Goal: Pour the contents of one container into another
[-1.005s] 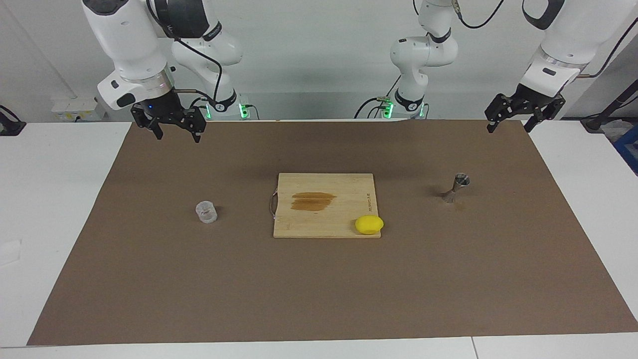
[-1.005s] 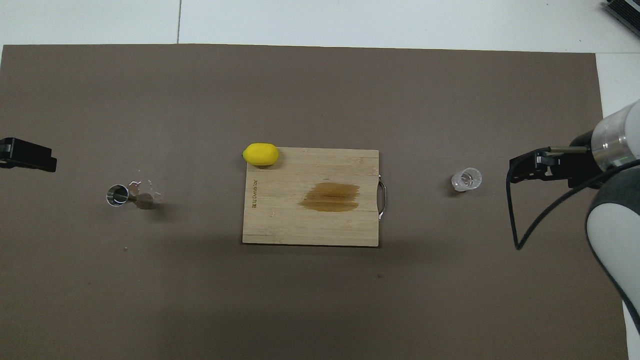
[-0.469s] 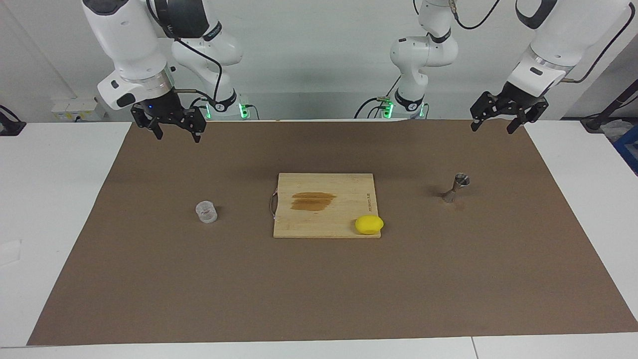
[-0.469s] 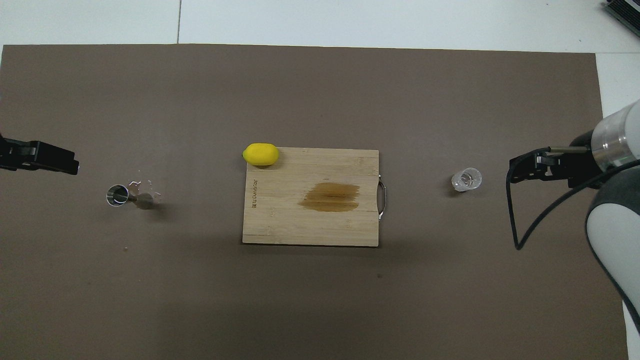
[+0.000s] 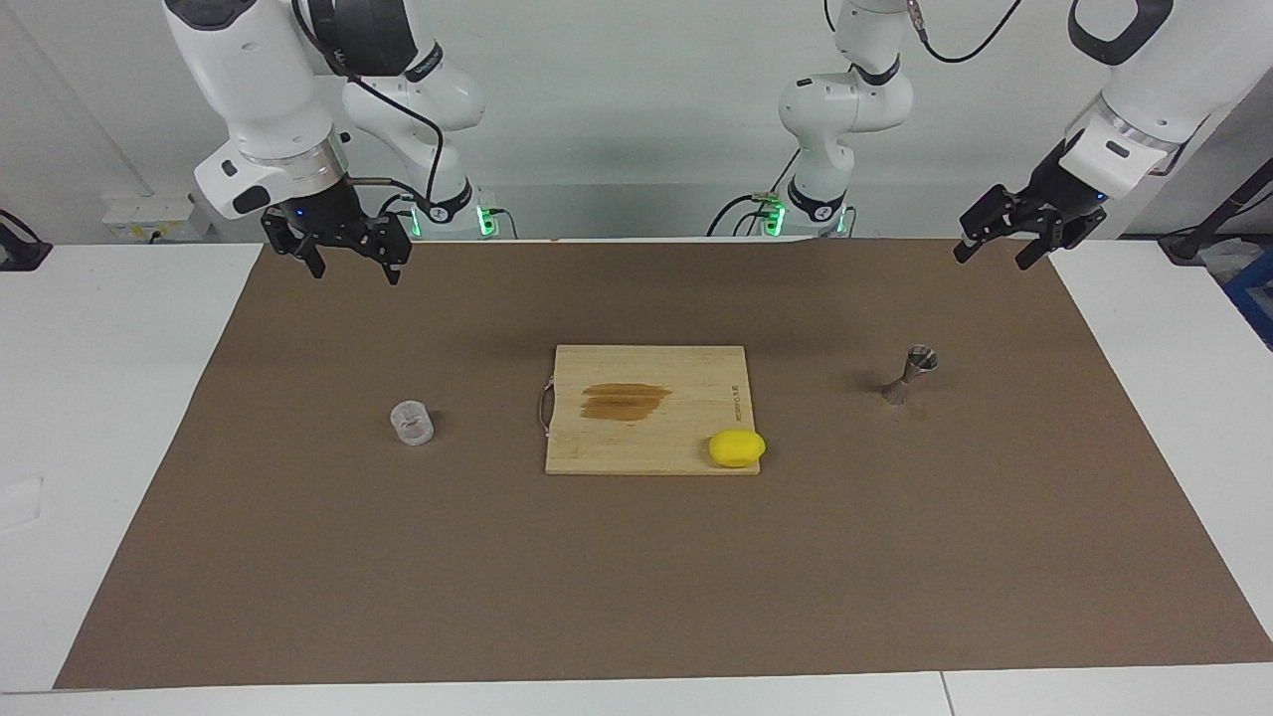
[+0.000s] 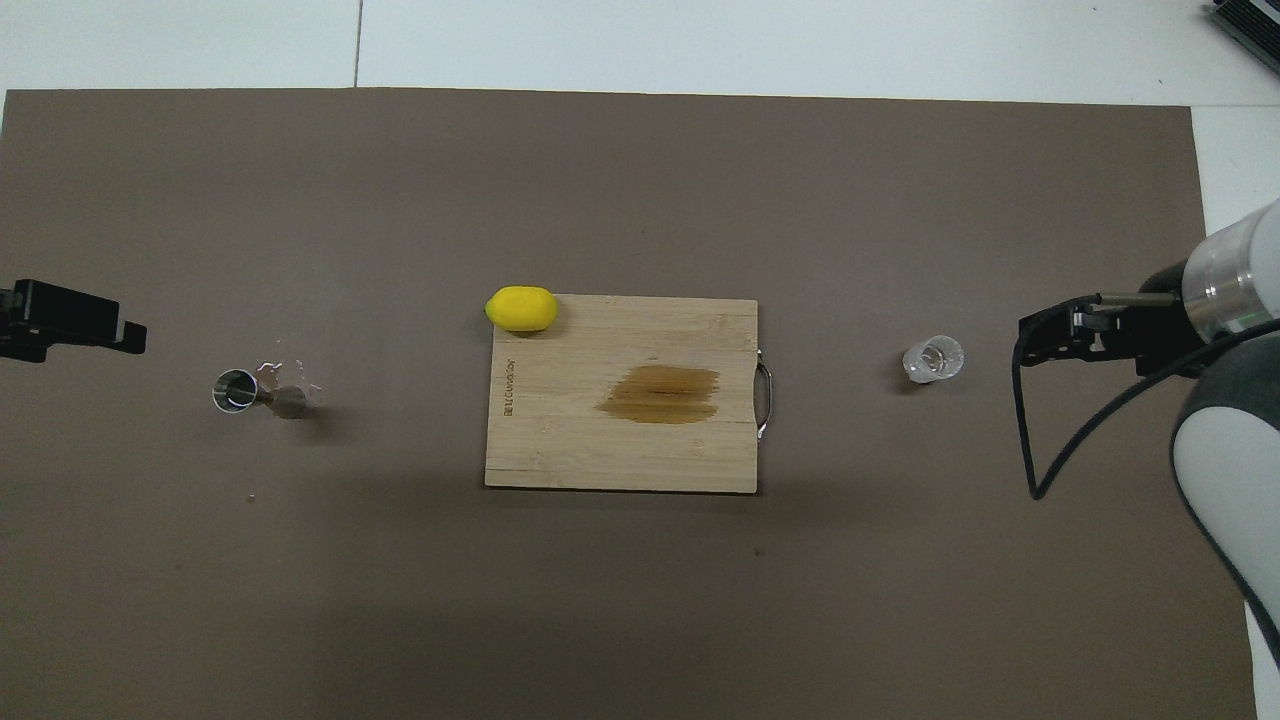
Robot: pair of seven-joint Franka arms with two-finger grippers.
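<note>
Clear cup (image 5: 412, 423) and metal jigger (image 5: 909, 374) are standing apart; the overhead view alone is showing droplets (image 6: 272, 367) beside the jigger. Left tool (image 5: 1000, 249) and right tool (image 5: 352, 264) are hanging spread, empty.

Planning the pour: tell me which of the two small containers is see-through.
The clear cup, standing on the mat toward the right arm's end. The jigger toward the left arm's end is opaque grey metal, hourglass-shaped.

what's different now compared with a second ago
Only the left tool moved: it swung toward the middle of the table, then back out toward its own end, open and empty, up over the mat's edge. The right tool, small clear cup, grey metal jigger and yellow lemon stayed put.
</note>
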